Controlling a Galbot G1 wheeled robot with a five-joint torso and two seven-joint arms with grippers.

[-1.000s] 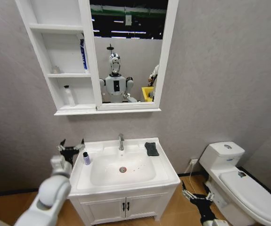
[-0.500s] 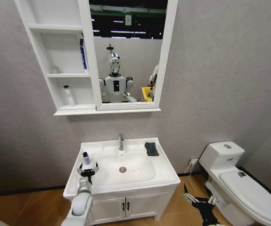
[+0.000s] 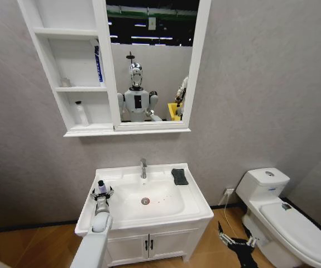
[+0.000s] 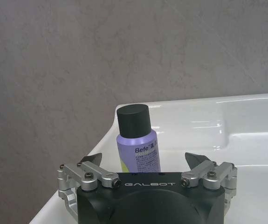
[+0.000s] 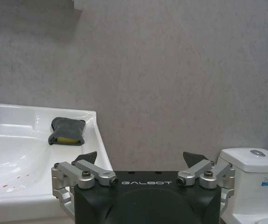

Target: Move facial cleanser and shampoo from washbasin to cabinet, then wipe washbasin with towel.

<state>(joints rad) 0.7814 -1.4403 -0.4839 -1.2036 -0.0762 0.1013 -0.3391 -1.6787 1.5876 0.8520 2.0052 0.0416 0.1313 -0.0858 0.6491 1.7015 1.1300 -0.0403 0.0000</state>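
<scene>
**Bottle between open jaws at basin's left edge**

Purple bottle [image 4: 137,144] upright on the washbasin [image 3: 191,207] rim, left of the bowl. Left gripper [image 3: 100,192] around it, jaws apart, not touching. Towel [image 3: 179,176] far right by the tap. Right gripper [image 3: 236,242] low near the toilet [image 3: 294,229], jaws apart, empty.

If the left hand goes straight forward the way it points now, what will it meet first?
Most likely the small purple bottle standing on the washbasin rim. It stands just ahead of the open left hand, centred between its fingers. How far ahead is hard to judge.
</scene>
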